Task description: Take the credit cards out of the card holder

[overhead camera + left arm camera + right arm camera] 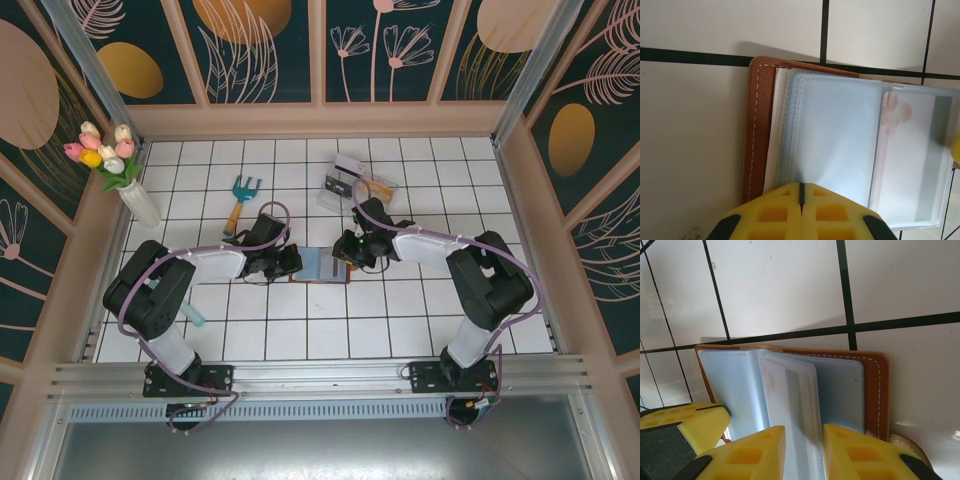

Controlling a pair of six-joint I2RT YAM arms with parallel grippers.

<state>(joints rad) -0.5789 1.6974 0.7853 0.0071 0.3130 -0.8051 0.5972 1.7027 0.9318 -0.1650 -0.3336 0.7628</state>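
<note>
Evidently the card holder (322,266) lies open between both jaws.

Card holder (756,130) cover is reading as reddish-brown leather, smooth, low sheen, with pale stitching along the edge. Inner sleeves (835,135) are looking like soft clear plastic, slightly frosted, blue-grey tint, catching glare. Counter (690,125) is showing glossy white tile with dark grout lines, reflecting light. Fingers on the left gripper (801,192) and right gripper (804,440) are looking like matt yellow moulded plastic with recessed pockets. Front rail (320,375) is presenting as brushed aluminium. Garden fork (245,187) is showing a painted teal head and a wood-looking handle. Box (350,185) is looking like clear hard plastic.
</note>
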